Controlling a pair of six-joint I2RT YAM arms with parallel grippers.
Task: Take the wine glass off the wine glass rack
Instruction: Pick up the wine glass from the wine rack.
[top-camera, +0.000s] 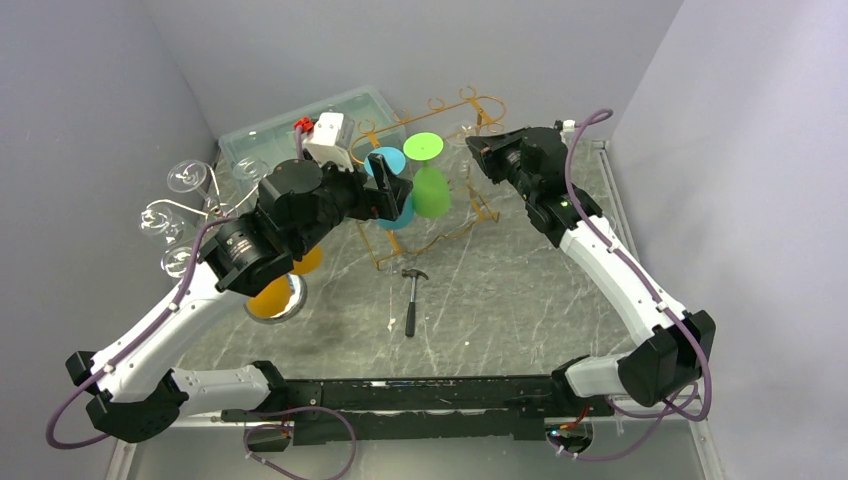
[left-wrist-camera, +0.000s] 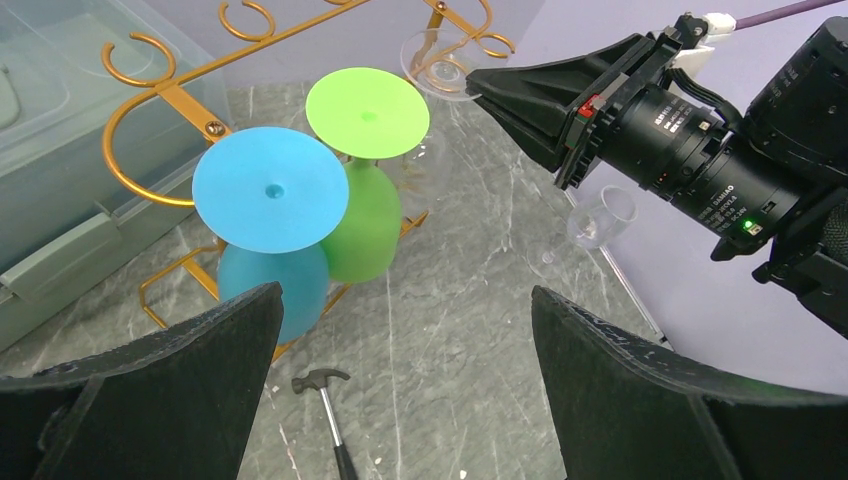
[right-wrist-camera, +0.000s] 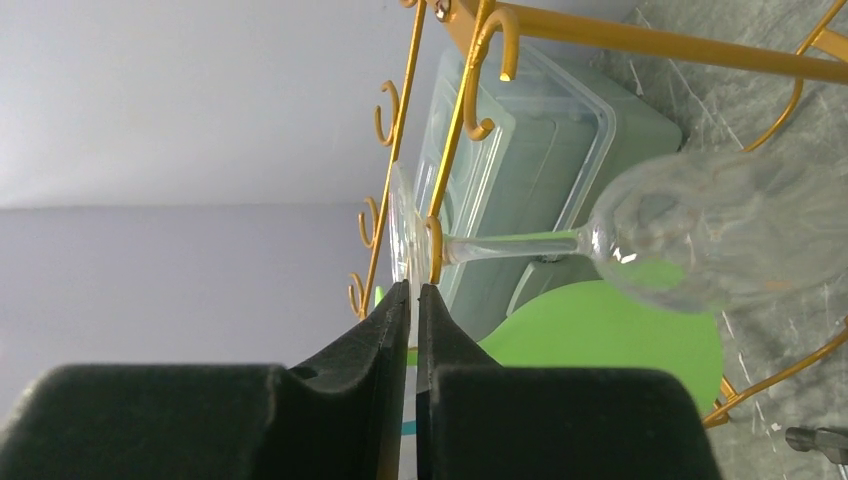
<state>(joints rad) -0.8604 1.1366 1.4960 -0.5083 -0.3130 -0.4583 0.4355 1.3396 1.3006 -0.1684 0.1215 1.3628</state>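
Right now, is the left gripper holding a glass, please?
No, the left gripper stands wide open, with nothing between its jaws.

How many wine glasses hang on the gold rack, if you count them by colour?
Blue wine glass: 1
Green wine glass: 1
Clear wine glass: 1
Total on the rack: 3
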